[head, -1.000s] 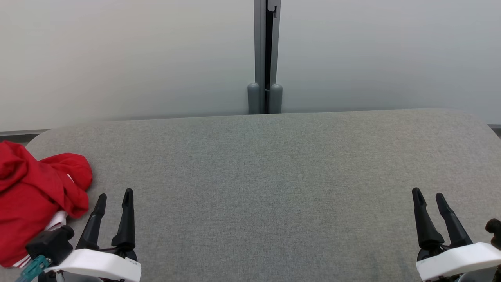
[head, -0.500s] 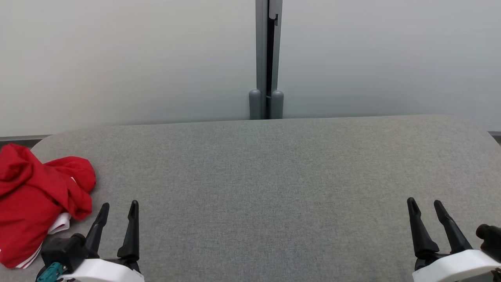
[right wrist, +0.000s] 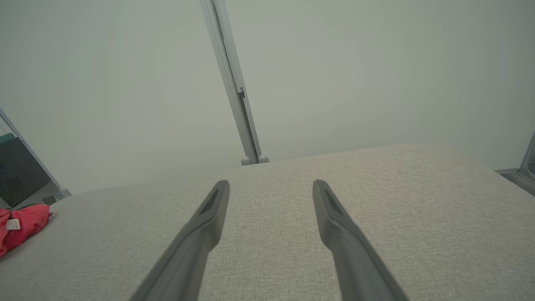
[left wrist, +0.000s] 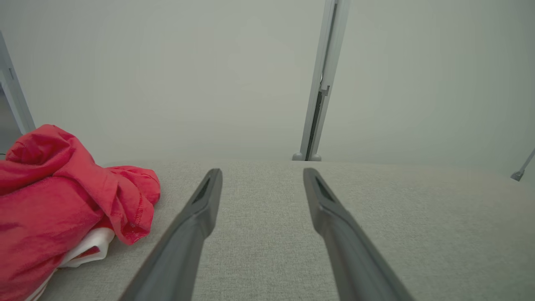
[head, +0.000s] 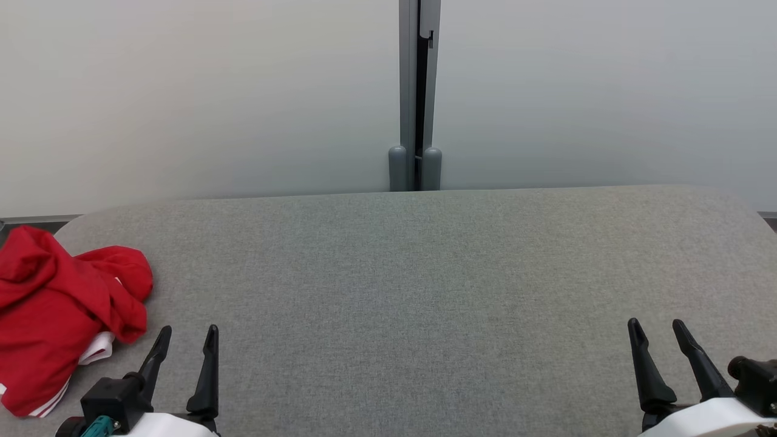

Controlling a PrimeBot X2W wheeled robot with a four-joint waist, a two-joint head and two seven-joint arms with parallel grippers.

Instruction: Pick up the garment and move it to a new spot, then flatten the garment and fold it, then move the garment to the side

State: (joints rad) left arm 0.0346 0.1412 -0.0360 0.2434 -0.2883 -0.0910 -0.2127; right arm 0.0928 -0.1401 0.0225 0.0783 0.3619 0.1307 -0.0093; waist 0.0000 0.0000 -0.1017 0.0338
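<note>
The garment [head: 54, 309] is a crumpled red piece with white trim, heaped at the left end of the grey table [head: 425, 291]. In the left wrist view the garment [left wrist: 54, 200] lies left of my fingers, and in the right wrist view the garment [right wrist: 21, 228] peeks in at the far left edge with a small white tag. My left gripper [head: 187, 334] is open just right of the heap, apart from it, with nothing between its fingers. My right gripper [head: 657, 326] is open and empty near the table's right end.
A grey post [head: 416, 97] with two rounded feet stands behind the table's far edge against a pale wall. The table's corners are rounded. A dark panel [right wrist: 16, 175] shows beyond the table's left end in the right wrist view.
The whole head view has slid downward and slightly right, so the camera has moved. Both grippers sit lower in the picture and stay open. The garment has not shifted on the table.
</note>
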